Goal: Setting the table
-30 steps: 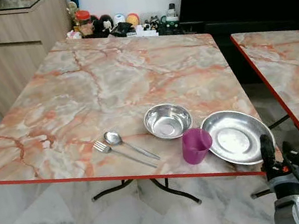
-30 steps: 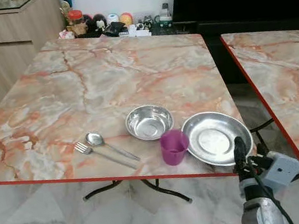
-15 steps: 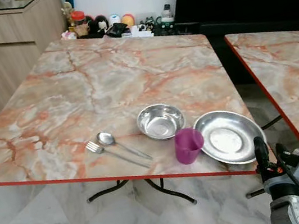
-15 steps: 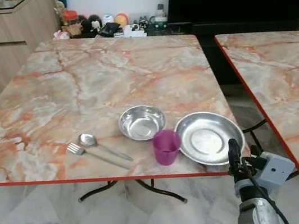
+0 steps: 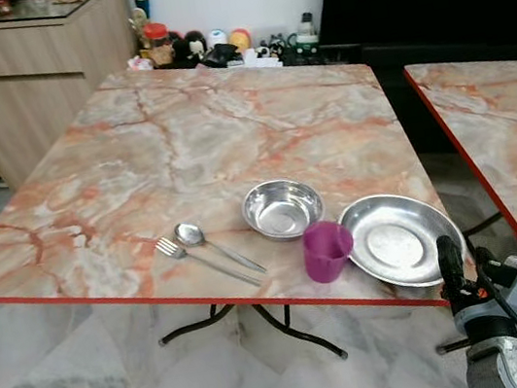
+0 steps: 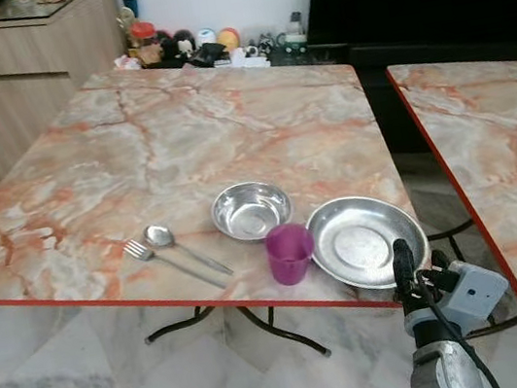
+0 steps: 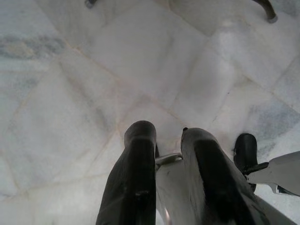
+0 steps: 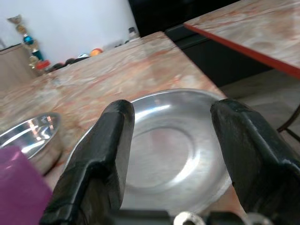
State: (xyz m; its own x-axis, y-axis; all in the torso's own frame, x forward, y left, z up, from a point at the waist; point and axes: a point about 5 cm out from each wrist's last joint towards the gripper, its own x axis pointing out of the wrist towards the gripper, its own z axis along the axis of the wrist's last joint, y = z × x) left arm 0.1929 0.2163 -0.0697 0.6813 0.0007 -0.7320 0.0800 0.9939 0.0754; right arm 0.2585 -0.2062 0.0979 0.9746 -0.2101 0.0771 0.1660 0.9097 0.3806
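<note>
On the desk (image 5: 181,137) a purple cup (image 5: 327,251) touches the steel plate (image 5: 398,239) by the near red edge, where the right gripper (image 8: 171,154) gapes wide, empty.

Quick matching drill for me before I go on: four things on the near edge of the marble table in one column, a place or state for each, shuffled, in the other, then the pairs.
Things:
1. purple plastic cup
2. round steel plate
3. small steel bowl
4. steel fork

Places or states:
A. lies beside the steel spoon, nearest the robot's left
B. in front of the open right gripper
C. stands upright between bowl and plate, by the red table edge
D. empty, behind the cup

Pairs: 1-C, 2-B, 3-D, 4-A
</note>
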